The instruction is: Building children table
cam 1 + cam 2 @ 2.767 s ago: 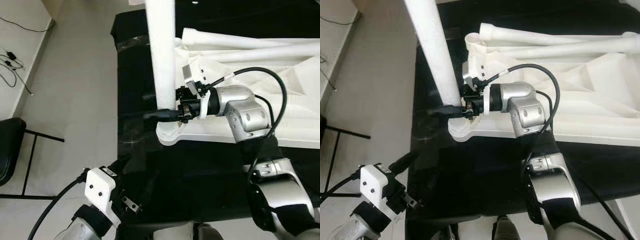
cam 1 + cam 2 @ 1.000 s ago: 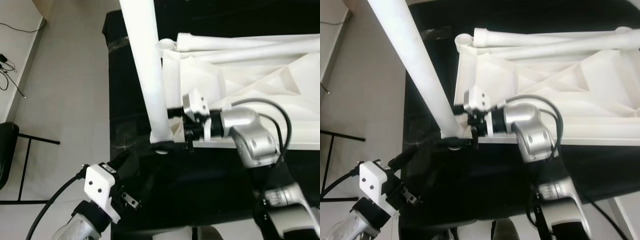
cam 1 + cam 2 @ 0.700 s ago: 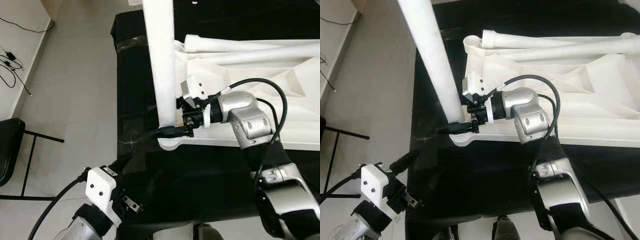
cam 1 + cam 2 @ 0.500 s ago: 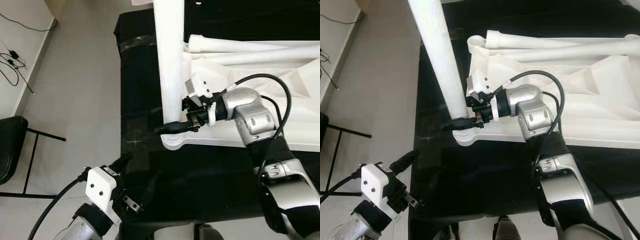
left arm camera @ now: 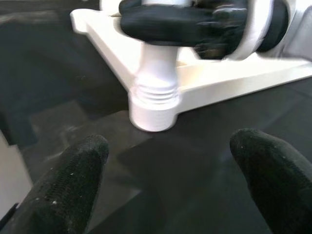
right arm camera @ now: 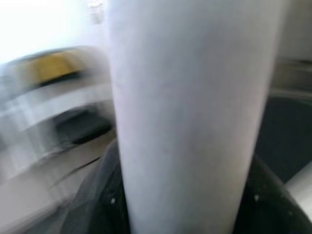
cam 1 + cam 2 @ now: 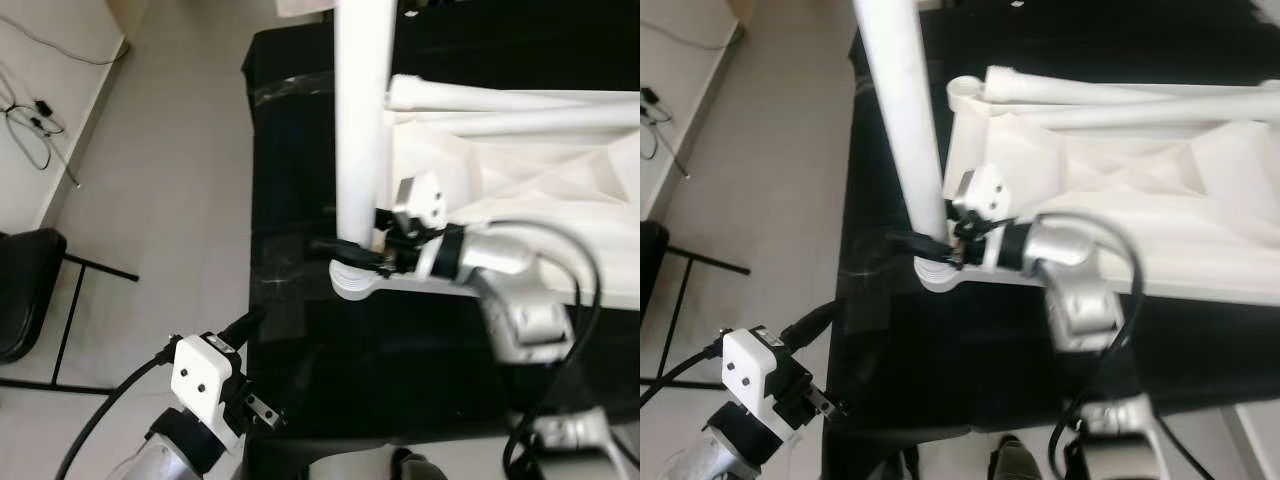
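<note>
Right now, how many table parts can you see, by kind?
Upright leg held in the right gripper: 1
Loose legs lying on the tabletop: 2
Upside-down tabletop: 1
Total: 4

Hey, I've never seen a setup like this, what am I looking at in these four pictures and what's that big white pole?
This is a humanoid robot with two silver arms, putting together a child's table. The two wider pictures come from cameras in its head, looking down at a black work surface. On it lies the white tabletop, upside down, with spare legs resting along its far edge. The white pole is a table leg standing upright in a corner socket. The right gripper is closed around the leg near its base; its wrist camera gives the blurry close-up of the leg. The left gripper hovers open near the table's edge, and its wrist camera looks at the socket.
</note>
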You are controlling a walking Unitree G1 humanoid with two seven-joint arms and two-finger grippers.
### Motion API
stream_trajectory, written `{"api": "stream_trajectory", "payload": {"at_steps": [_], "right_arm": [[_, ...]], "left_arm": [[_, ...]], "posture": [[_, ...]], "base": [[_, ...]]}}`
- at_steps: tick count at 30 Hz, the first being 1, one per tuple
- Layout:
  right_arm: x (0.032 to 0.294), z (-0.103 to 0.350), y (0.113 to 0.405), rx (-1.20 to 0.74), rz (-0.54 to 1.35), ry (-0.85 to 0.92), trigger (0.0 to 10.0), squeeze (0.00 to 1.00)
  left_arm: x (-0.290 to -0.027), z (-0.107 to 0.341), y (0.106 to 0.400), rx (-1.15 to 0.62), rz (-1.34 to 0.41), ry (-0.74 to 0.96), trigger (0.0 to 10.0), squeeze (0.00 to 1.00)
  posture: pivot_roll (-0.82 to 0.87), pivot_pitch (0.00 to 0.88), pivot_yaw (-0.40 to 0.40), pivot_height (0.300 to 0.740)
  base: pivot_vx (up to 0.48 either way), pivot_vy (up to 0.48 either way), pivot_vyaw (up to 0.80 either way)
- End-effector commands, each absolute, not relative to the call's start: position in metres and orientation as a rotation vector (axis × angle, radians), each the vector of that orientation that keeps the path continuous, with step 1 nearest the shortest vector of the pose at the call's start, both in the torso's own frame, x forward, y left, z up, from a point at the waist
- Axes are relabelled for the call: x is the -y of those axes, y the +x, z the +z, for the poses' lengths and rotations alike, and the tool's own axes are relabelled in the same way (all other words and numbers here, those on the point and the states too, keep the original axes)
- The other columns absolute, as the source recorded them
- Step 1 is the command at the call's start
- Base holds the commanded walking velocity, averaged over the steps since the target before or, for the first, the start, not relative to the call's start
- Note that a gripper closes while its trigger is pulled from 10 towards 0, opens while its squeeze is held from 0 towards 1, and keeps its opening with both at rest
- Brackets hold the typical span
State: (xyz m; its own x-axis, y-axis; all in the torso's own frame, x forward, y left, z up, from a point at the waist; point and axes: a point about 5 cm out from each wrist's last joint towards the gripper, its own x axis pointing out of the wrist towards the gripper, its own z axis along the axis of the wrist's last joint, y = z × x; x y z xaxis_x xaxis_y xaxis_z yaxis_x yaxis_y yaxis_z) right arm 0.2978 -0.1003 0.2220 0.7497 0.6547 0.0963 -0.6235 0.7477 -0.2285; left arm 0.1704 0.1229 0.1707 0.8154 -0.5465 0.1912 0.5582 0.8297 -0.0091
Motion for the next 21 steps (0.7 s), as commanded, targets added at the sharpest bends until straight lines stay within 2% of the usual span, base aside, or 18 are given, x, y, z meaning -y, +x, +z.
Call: {"api": "stream_trajectory", "payload": {"at_steps": [1,2,4,8,10,11,13,14,15,19,21], "right_arm": [[0.124,0.177,0.289,-0.086,0.392,-0.212,0.0,0.0],[0.117,0.173,0.28,-0.093,0.381,-0.2,0.0,0.0],[0.107,0.172,0.278,-0.09,0.422,-0.19,0.0,0.0],[0.09,0.182,0.294,-0.033,0.506,-0.187,0.0,0.0],[0.09,0.182,0.294,-0.033,0.506,-0.187,0.0,0.0],[0.087,0.187,0.298,-0.012,0.517,-0.181,3.1,0.0],[0.087,0.187,0.298,-0.012,0.517,-0.181,3.1,0.0],[0.085,0.191,0.299,-0.007,0.53,-0.168,10.0,0.0],[0.079,0.201,0.303,0.03,0.628,-0.117,10.0,1.0],[0.068,0.226,0.301,0.114,0.774,-0.062,10.0,1.0],[0.065,0.238,0.298,0.157,0.987,-0.077,10.0,1.0]], "left_arm": [[-0.127,0.165,0.17,0.147,-0.591,-0.062,10.0,0.0],[-0.127,0.165,0.17,0.146,-0.593,-0.061,10.0,0.0],[-0.127,0.164,0.171,0.145,-0.594,-0.059,10.0,0.0],[-0.128,0.163,0.172,0.147,-0.576,-0.051,10.0,0.0],[-0.128,0.163,0.172,0.147,-0.576,-0.051,10.0,0.0],[-0.129,0.163,0.172,0.15,-0.567,-0.05,10.0,0.0],[-0.129,0.163,0.172,0.15,-0.567,-0.05,10.0,0.0],[-0.129,0.164,0.172,0.152,-0.56,-0.049,10.0,0.0],[-0.129,0.164,0.172,0.154,-0.561,-0.051,10.0,0.0],[-0.127,0.164,0.174,0.156,-0.572,-0.056,10.0,0.0],[-0.127,0.164,0.174,0.156,-0.575,-0.057,10.0,0.0]], "posture": [[-0.07,0.305,0.123,0.74],[-0.07,0.305,0.123,0.74],[-0.08,0.293,0.123,0.74],[-0.06,0.288,0.108,0.74],[-0.06,0.288,0.108,0.74],[-0.06,0.288,0.108,0.74],[-0.06,0.288,0.108,0.74],[-0.06,0.288,0.108,0.74],[-0.07,0.285,0.102,0.74],[-0.07,0.286,0.101,0.74],[-0.07,0.286,0.101,0.74]], "base": [[0.0,0.0,0.0],[0.0,0.0,0.0],[0.0,0.0,0.0],[0.0,0.0,0.0],[0.0,0.0,0.0],[0.0,0.0,0.0],[0.0,0.0,0.0],[0.0,0.0,0.0],[0.0,0.0,0.0],[0.0,0.0,0.0],[0.0,0.0,0.0]]}}
